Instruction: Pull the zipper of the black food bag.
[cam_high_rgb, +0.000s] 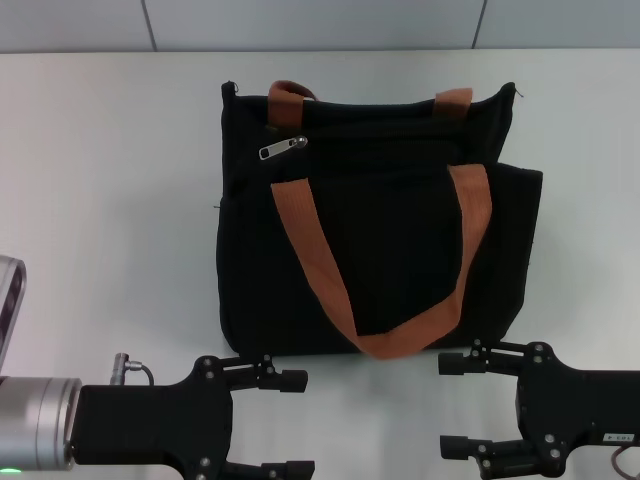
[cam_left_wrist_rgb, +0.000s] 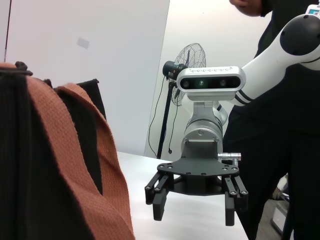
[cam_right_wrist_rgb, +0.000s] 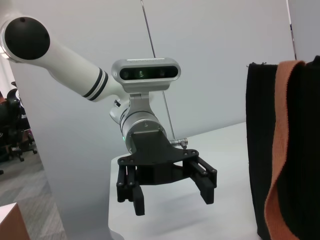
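Note:
The black food bag (cam_high_rgb: 400, 240) stands upright on the white table (cam_high_rgb: 100, 200), its two orange-brown handles (cam_high_rgb: 310, 250) on top. The silver zipper pull (cam_high_rgb: 283, 148) sits near the bag's far left corner, on the zip line along the upper edge. My left gripper (cam_high_rgb: 298, 423) is open and empty at the near left, in front of the bag. My right gripper (cam_high_rgb: 448, 406) is open and empty at the near right, just off the bag's near edge. The left wrist view shows the bag (cam_left_wrist_rgb: 30, 175) and the right gripper (cam_left_wrist_rgb: 194, 215). The right wrist view shows the bag (cam_right_wrist_rgb: 260, 150) and the left gripper (cam_right_wrist_rgb: 174, 202).
Grey wall panels (cam_high_rgb: 300, 25) run behind the table's far edge. Beyond the table, the left wrist view shows a fan on a stand (cam_left_wrist_rgb: 189, 60) and a person in black (cam_left_wrist_rgb: 285, 165). The right wrist view shows an office chair (cam_right_wrist_rgb: 12, 130) off the table.

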